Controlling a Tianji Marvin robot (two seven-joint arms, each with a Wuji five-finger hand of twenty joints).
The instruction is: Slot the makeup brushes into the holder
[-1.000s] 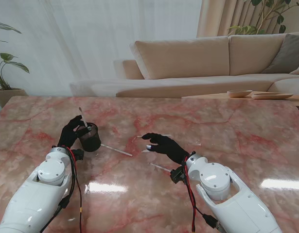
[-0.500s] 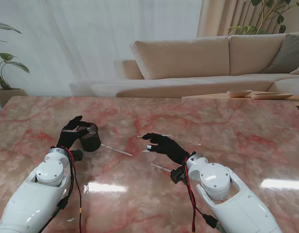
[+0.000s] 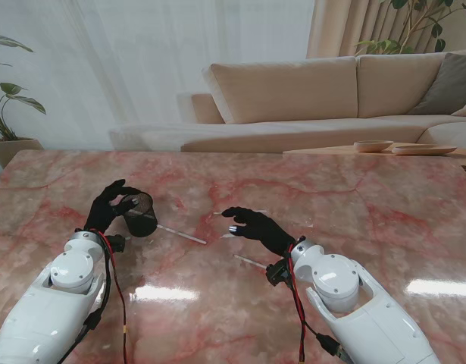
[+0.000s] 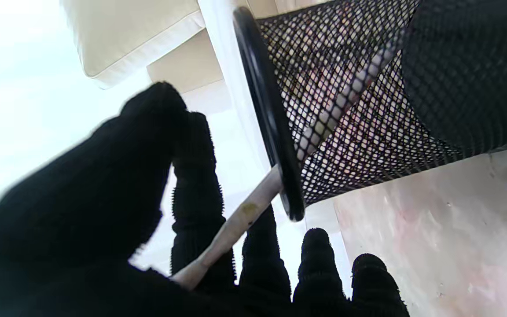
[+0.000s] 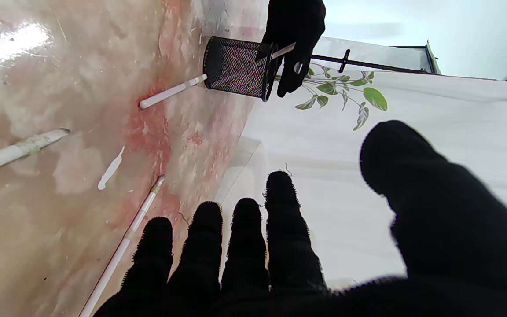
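The left hand [image 3: 111, 203] still pinches the brush [image 4: 240, 218], now slid deeper into the mesh holder [image 3: 141, 214], which tilts; the right hand [image 3: 251, 224] stays spread, unmoved.

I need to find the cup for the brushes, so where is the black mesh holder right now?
In the stand view the mesh holder is on the table's left side, right beside the left hand, with a white brush lying just to its right.

Bright, even daylight through sheer curtains [image 3: 142, 68] behind the sofa. Two white glare patches on the glossy marble table [image 3: 354, 205], near edge. Shadows soft, faint. Stand view sharp. Wrist views: near fingers [image 4: 200, 176] blurred, background blown out white; mesh holder [image 4: 368, 101] in focus.
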